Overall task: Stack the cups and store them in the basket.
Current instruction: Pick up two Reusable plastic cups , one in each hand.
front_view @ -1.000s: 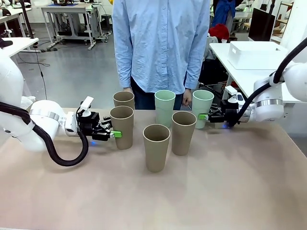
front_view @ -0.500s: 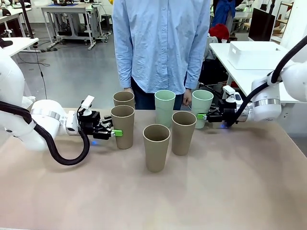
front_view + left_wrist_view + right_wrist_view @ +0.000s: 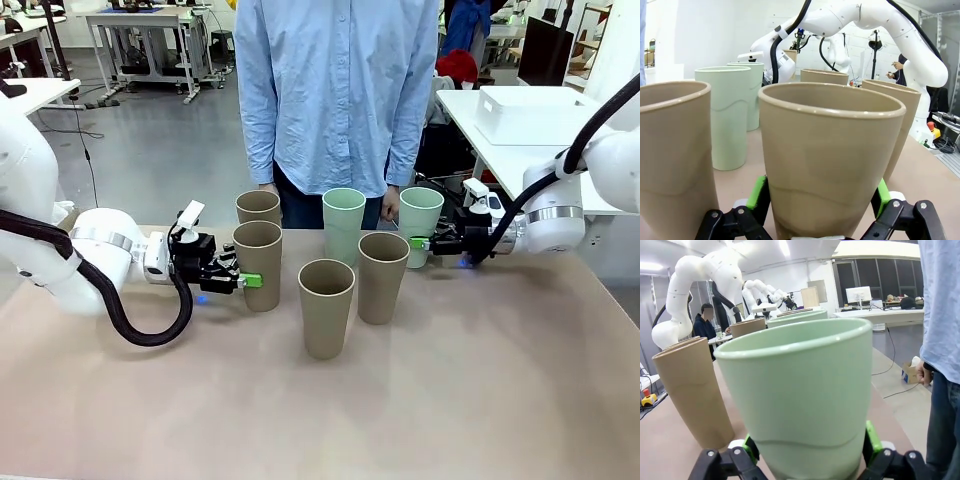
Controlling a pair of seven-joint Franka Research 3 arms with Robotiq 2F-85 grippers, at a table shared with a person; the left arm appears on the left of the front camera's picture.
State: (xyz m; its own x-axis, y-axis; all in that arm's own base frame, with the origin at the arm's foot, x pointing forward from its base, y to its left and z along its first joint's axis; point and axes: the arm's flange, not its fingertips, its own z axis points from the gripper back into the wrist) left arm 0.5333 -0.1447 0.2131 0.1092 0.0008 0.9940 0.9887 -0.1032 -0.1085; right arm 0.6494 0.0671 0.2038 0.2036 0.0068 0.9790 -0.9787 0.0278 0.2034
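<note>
Shifting slightly toward front tan cup [image 3: 326, 305] since a second ago: gripped tan cup [image 3: 257, 262] at its left, gripped mint cup [image 3: 421, 222] behind-right of it. Pads of left hand [image 3: 250, 281] pinch tan cup low on wall; right hand [image 3: 422, 243] pinches mint cup likewise. Judgement: stacking just starting, nothing nested yet. Count: four tan cups, two mint, all upright and separate on counter [image 3: 450, 400]; one basket [image 3: 527, 118] far behind-right, on side table.

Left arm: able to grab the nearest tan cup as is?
Probably not yet: the left tool is shut on another tan cup. The nearest tan cup itself stands unobstructed on that side.
</note>
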